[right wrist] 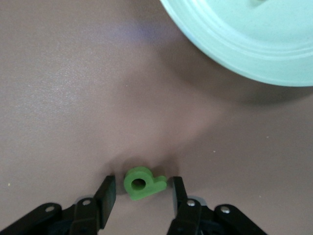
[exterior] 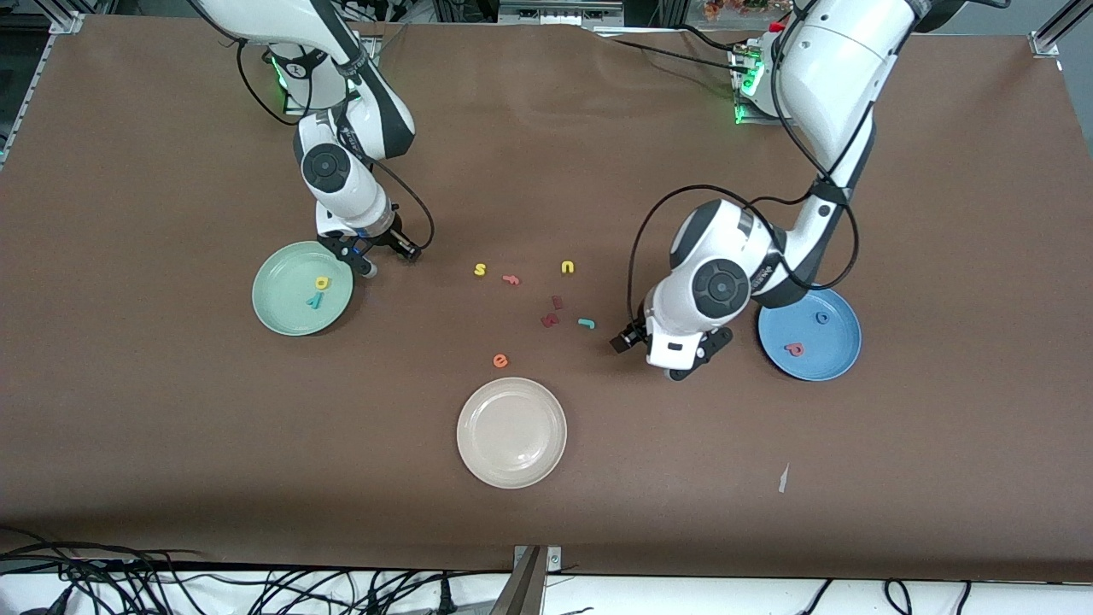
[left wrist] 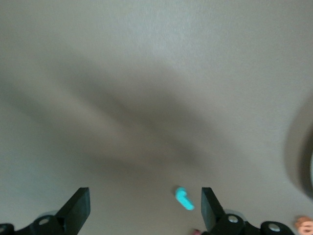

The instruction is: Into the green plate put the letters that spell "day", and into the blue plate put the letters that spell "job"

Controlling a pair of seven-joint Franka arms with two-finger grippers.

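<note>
The olive-green "d" (right wrist: pixel 142 183) lies flat on the brown table just outside the green plate (exterior: pixel 302 289) (right wrist: pixel 254 44), between the fingers of my right gripper (exterior: pixel 384 258) (right wrist: pixel 142 186). That gripper is open but narrow: both fingers stand a little off the letter. In the front view the gripper hides the "d". The yellow "a" (exterior: pixel 321 282) and teal "y" (exterior: pixel 316 300) lie in the green plate. My left gripper (exterior: pixel 664 352) (left wrist: pixel 145 205) is wide open, well above the table near the teal "j" (exterior: pixel 586 323) (left wrist: pixel 184 198). The blue plate (exterior: pixel 841 342) holds the blue "o" (exterior: pixel 821 317) and pink "b" (exterior: pixel 795 348).
A cream-white plate (exterior: pixel 511 432) lies nearest the front camera. Loose letters lie mid-table: yellow "s" (exterior: pixel 480 269), yellow "u" (exterior: pixel 568 267), a pink letter (exterior: pixel 511 278), two dark red letters (exterior: pixel 551 319), and an orange "e" (exterior: pixel 500 360). A white scrap (exterior: pixel 783 478) lies toward the left arm's end.
</note>
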